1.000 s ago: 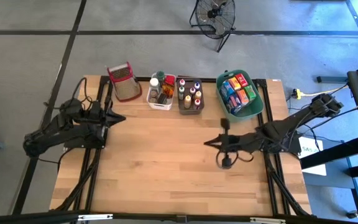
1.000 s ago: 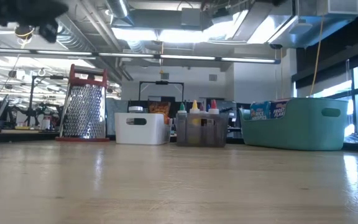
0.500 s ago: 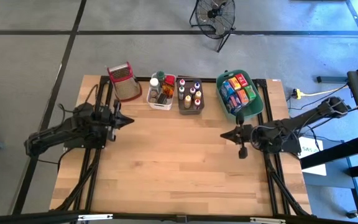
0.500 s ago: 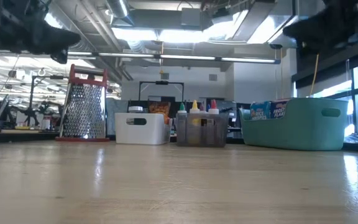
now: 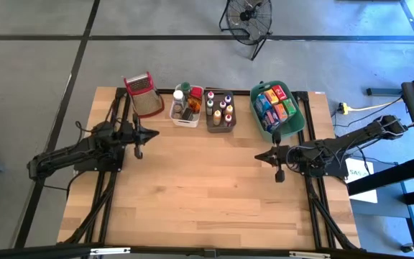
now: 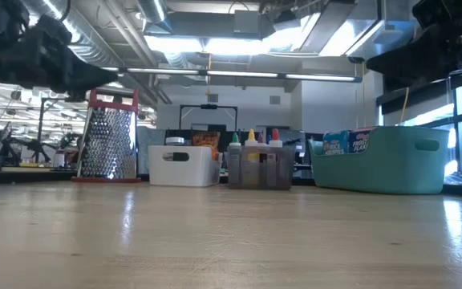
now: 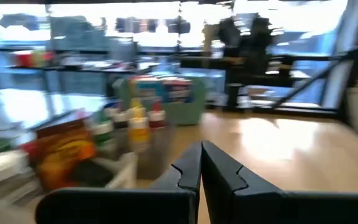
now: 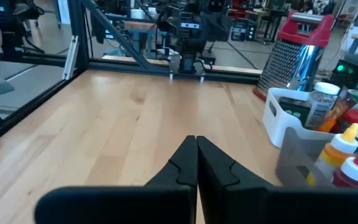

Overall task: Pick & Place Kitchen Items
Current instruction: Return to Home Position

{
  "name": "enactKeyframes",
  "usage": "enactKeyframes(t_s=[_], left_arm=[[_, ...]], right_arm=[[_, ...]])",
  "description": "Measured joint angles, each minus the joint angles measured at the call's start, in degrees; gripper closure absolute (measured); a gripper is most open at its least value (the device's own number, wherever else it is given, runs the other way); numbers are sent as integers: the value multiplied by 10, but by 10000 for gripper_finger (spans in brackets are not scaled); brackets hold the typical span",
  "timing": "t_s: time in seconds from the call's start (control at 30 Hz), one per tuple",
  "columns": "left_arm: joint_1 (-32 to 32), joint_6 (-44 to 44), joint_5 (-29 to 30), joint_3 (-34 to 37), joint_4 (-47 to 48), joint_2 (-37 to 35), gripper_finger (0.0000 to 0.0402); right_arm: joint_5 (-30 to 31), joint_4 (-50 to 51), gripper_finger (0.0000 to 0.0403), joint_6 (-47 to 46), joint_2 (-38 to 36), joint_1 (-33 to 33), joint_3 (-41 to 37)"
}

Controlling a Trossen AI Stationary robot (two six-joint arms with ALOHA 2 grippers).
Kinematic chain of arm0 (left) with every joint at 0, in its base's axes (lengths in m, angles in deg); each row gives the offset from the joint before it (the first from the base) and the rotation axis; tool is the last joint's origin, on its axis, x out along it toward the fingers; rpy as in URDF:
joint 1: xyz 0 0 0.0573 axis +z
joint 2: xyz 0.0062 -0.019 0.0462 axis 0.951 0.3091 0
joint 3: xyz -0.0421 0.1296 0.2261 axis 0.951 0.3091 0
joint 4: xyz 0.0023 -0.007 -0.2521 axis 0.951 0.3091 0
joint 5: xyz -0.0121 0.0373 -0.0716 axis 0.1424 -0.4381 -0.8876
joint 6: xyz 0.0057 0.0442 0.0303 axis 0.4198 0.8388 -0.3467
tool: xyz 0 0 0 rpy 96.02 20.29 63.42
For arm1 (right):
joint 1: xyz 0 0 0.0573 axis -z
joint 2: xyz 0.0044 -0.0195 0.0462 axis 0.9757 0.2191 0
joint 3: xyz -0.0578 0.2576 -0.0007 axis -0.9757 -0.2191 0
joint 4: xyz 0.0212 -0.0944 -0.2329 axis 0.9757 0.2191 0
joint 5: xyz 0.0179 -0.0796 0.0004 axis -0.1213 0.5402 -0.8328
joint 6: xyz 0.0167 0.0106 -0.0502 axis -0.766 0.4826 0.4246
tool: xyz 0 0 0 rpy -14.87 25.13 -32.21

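Left gripper (image 5: 153, 133) and right gripper (image 5: 258, 156), both pinched closed and empty, hover above the table (image 5: 192, 187), whose kitchen items (image 5: 275, 104) lie in the white bin (image 5: 175, 115), dark bin (image 5: 207, 119) and green bin (image 5: 302, 119), so sorting seems done and only parking remains.

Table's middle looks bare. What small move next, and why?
Probably draw both arms back toward their bases. The left gripper and right gripper hang shut and empty over the table, whose middle shows no loose kitchen items; those sit in the white bin, grey bin and green bin.
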Motion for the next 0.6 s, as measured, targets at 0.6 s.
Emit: enactKeyframes(t_s=[0.6], left_arm=[[1, -53, 138, 0, 17, 78, 394]], right_arm=[[-80, -102, 403, 75, -7, -1, -80]])
